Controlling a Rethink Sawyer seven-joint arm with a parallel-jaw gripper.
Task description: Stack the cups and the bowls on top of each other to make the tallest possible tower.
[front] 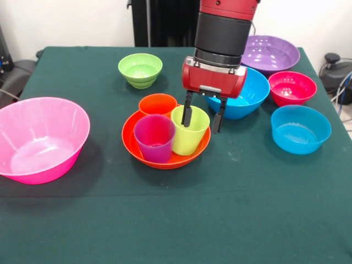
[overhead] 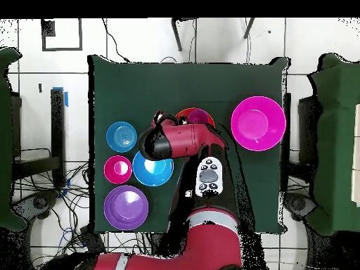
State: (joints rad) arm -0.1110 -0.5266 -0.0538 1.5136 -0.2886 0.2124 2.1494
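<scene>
The orange bowl (front: 165, 157) sits mid-table and holds three upright cups side by side: orange (front: 158, 103), purple (front: 154, 137) and lime green (front: 190, 132). My gripper (front: 203, 116) hangs over the lime cup's right side, open. One finger (front: 187, 114) is inside the cup and the other (front: 219, 118) is outside its wall. In the overhead view the arm (overhead: 179, 140) hides most of the orange bowl; the purple cup (overhead: 202, 116) shows beside it.
Single bowls stand around: big pink (front: 41, 137) (overhead: 258, 123), small green (front: 140, 70), big blue (front: 245, 96) (overhead: 153, 171) just behind the gripper, big purple (front: 269, 54) (overhead: 126, 207), small red (front: 291, 88) (overhead: 117, 169), small light blue (front: 301, 129) (overhead: 121, 136).
</scene>
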